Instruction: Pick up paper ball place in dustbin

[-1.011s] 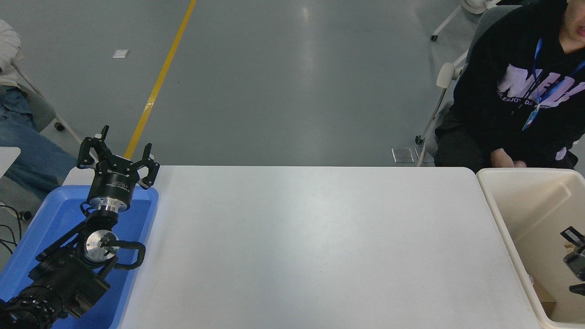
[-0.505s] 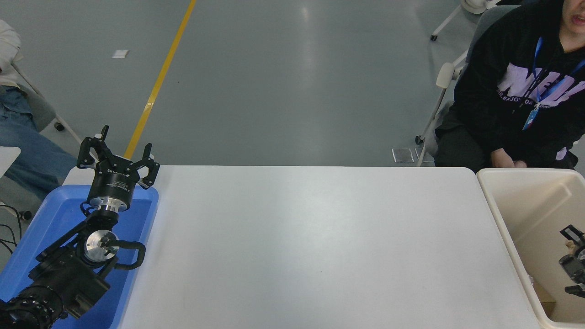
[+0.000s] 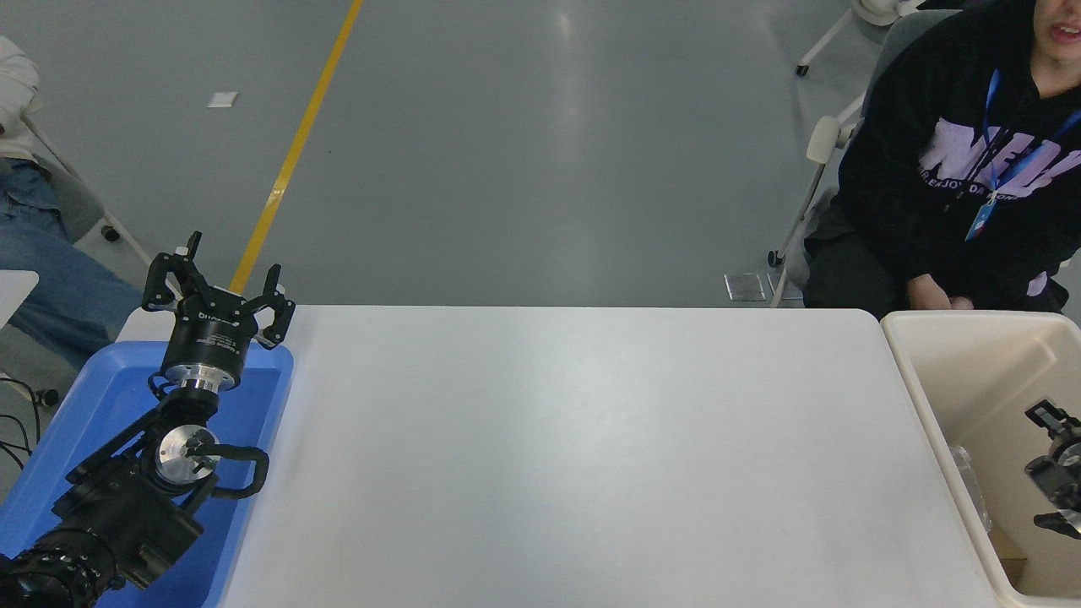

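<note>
1. The wide white rectangular desk (image 3: 574, 456) fills the middle of the head view, with grey floor beyond it and a yellow floor line (image 3: 291, 152) running away at the upper left.
2. The large cream-beige rectangular plastic dustbin (image 3: 925, 397), with a thick rounded rim and smooth walls, stands at the desk's right end and is cut off by the picture's right edge.
3. A seated person in a black hooded top (image 3: 954, 160) with a blue lanyard is at the far right corner, just behind the dustbin; a second person's jeans-clad leg (image 3: 51, 279) shows at the left edge.
4. The shallow bright blue rectangular plastic tray (image 3: 253, 422) lies on the desk's left end.
5. The black left arm comes in from the lower left corner over the tray; its left tool (image 3: 221, 287) points away from the camera above the tray's far rim, its fingers spread wide apart and gripping nothing.
6. The black right tool (image 3: 1056, 473) reaches in from the right edge, inside the dustbin's opening, only partly in view; two finger parts stand apart and nothing shows between them.
7. The tan-brown crumpled paper ball cannot be made out; a small brown patch (image 3: 1005, 553) lies at the dustbin's bottom, too unclear to name.
</note>
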You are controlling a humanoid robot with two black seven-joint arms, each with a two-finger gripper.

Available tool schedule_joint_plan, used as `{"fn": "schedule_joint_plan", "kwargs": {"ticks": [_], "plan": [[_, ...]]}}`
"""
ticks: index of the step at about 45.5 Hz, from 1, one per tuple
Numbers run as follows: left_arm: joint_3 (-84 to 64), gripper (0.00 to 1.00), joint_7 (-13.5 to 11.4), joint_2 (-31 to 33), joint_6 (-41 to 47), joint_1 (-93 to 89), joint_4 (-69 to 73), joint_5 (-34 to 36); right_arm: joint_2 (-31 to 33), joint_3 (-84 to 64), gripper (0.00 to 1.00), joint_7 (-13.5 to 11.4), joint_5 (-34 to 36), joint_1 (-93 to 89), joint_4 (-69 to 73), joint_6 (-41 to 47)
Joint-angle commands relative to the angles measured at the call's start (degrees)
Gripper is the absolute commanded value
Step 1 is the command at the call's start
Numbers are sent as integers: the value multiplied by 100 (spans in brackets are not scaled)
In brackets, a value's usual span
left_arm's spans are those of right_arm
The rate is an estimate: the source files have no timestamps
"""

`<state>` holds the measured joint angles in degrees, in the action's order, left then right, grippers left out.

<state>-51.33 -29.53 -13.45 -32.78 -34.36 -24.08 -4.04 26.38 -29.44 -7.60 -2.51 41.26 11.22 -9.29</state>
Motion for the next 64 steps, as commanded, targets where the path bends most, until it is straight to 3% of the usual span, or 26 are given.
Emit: {"fn": "schedule_joint_plan", "kwargs": {"ticks": [1, 6, 22, 41, 48, 52, 56, 62, 64], "plan": [[0, 99, 0, 0, 0, 0, 0, 0, 779, 0, 99, -5, 5, 592, 1336, 32], [0, 99, 0, 0, 0, 0, 0, 0, 1246, -35, 99, -5, 5, 953, 2111, 32], [0, 99, 0, 0, 0, 0, 0, 0, 1334, -44, 100, -5, 14, 1217, 2331, 111], [0, 99, 0, 0, 0, 0, 0, 9, 1984, -352, 100, -5, 5, 2297, 3789, 269], [0, 99, 9, -9, 0, 0, 0, 9, 2477, -1043, 100, -5, 5, 3615, 4766, 1472], [0, 99, 9, -9, 0, 0, 0, 9, 2232, -2370, 100, 13, 14, 4651, 4907, 2193], [0, 99, 9, -9, 0, 0, 0, 9, 1564, -3628, 100, 13, 14, 5548, 5126, 2782], [0, 99, 9, -9, 0, 0, 0, 9, 1457, -3850, 100, 13, 23, 6226, 5592, 3485], [0, 99, 9, -9, 0, 0, 0, 0, 1449, -3894, 100, 13, 32, 6788, 5707, 4362]]}}
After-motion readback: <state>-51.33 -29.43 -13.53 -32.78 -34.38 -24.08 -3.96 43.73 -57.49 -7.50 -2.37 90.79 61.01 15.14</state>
